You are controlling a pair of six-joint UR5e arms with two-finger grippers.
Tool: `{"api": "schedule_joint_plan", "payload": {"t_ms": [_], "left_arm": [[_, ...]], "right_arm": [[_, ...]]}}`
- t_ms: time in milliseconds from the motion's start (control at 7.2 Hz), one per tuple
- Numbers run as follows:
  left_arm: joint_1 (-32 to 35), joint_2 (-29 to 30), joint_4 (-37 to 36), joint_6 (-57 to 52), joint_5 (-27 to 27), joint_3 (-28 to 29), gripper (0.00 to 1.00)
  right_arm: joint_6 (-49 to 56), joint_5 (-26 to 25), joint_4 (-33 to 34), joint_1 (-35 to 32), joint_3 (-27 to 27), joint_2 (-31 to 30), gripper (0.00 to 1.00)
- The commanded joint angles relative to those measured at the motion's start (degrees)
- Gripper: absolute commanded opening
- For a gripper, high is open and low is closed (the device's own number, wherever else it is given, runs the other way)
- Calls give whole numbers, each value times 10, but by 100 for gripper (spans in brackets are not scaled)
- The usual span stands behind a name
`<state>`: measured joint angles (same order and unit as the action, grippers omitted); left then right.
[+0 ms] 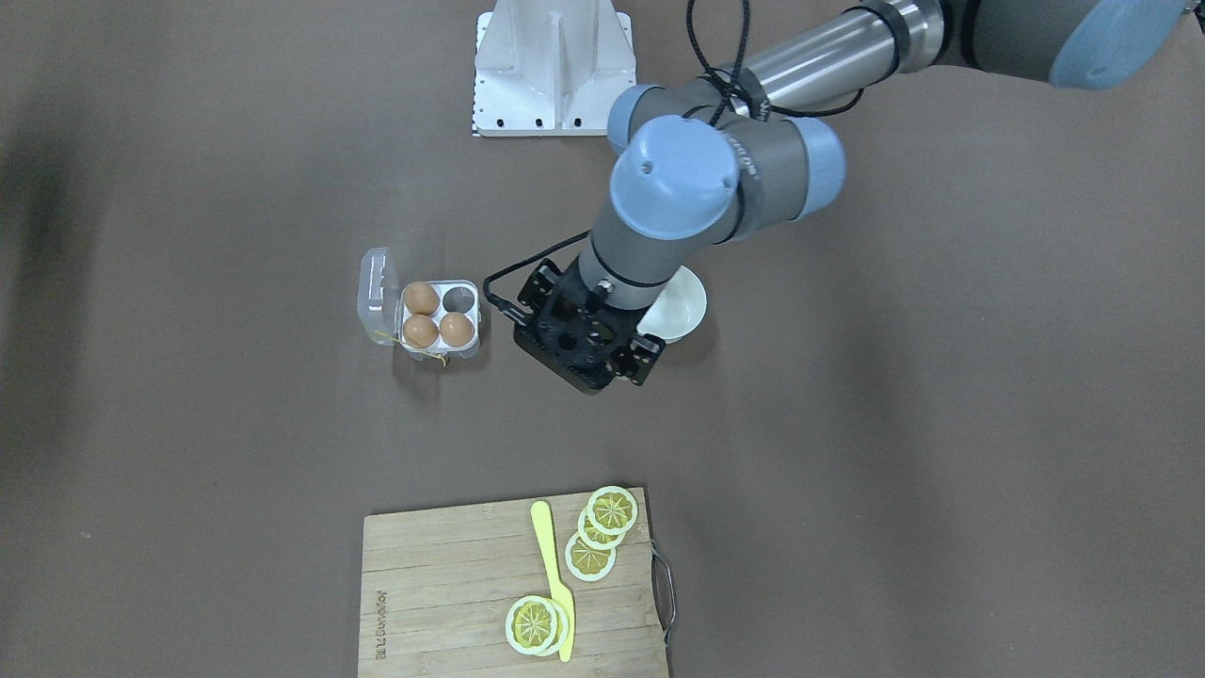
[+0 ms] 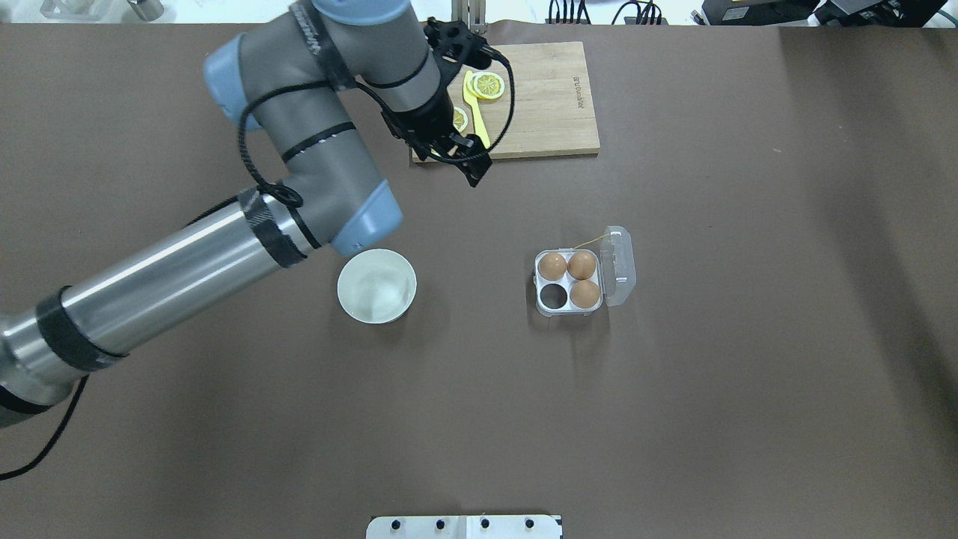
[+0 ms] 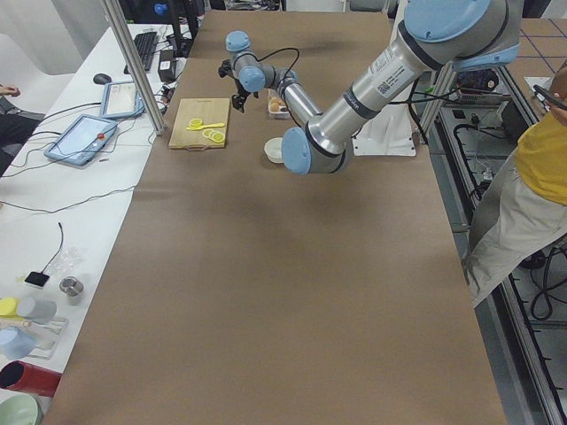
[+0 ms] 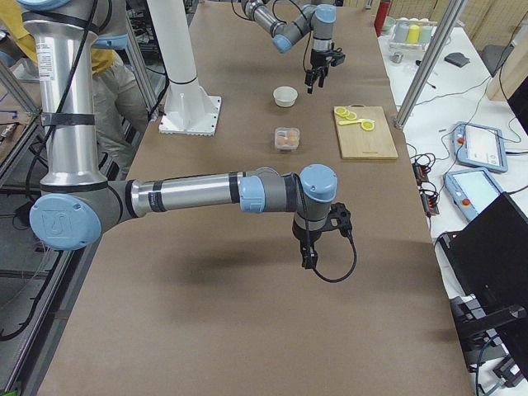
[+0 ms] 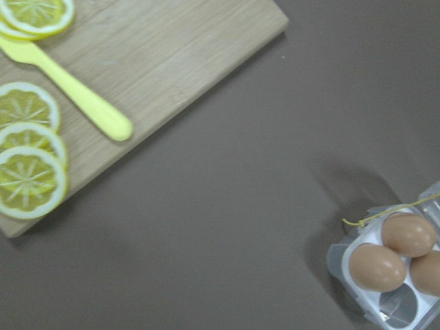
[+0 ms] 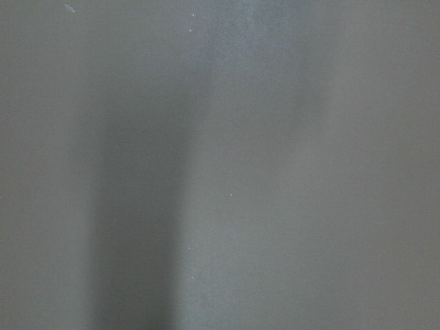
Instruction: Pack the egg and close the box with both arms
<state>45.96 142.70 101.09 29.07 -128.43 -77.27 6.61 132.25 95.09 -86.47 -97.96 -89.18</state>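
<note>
Three eggs (image 2: pixel 553 266) sit in the box (image 2: pixel 567 282); its lid (image 2: pixel 620 266) lies open, and one hole (image 2: pixel 554 296), on the white bowl's (image 2: pixel 340 288) side, is empty. From overhead, the box lies at about 5 o'clock from the left gripper (image 2: pixel 473 166), which hangs high up, and its fingers are open, holding nothing. The right gripper (image 4: pixel 308 257) is far off down the table, and I cannot tell if its fingers are open or shut, so the left arm looks nearer.

Our left arm (image 2: pixel 172 262) stretches forward, left gripper (image 2: pixel 470 166) pointing down; our right arm (image 4: pixel 190 191) extends, right gripper (image 4: pixel 308 260) down; left jaws open, right jaws unclear.
</note>
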Motion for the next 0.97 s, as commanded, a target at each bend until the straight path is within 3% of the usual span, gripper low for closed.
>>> {"api": "schedule_joint_plan", "payload": {"t_ms": [0,556,833], "left_arm": [[102,-100,-1,-3,-108,-67,98],[243,-262,9,-15,-115,-138,98],[315,-361,14,-76,-119,-178,98]], "right_arm": [[-4,1,-1,9,-2,4,100],[2,11,-3,18,-10,6,100],[3,11,-2,28,-9,13,100]]}}
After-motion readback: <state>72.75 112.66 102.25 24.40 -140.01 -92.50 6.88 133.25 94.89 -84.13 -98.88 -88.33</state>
